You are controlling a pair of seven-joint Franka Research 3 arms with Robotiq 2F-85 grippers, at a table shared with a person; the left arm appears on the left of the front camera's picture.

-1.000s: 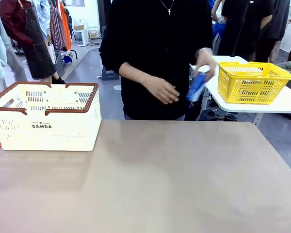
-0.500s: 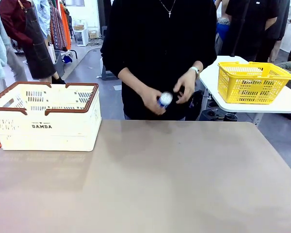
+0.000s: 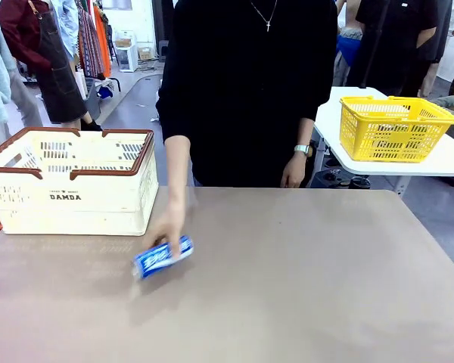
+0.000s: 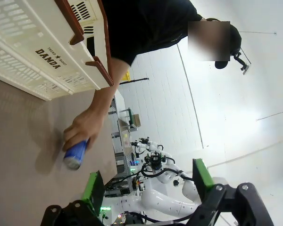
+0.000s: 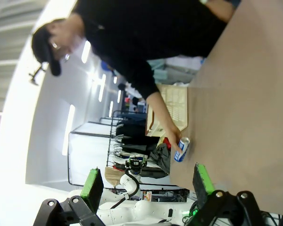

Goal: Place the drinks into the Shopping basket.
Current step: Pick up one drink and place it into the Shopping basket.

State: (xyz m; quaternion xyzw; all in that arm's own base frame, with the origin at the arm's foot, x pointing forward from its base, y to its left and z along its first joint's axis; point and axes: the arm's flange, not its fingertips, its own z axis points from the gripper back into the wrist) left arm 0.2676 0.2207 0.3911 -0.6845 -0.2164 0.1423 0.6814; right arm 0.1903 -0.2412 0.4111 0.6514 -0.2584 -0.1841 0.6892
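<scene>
The left claw [image 4: 148, 184] and right claw [image 5: 147, 184] both gape wide, holding nothing. Pickup has not begun: a person's hand [image 3: 166, 225] grips the blue drink can [image 3: 162, 257], tilted low at the counter [image 3: 325, 287], just beside the Shopping basket [image 3: 98, 213]. Next, I judge, a claw must wait for that hand to clear, then close across the can and lift it over the basket's rim. A yellow mesh basket [image 3: 393, 128] sits well apart.

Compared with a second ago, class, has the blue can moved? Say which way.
Yes. The blue can has come down and leftward, from beside the yellow basket to table level by the white basket.
</scene>
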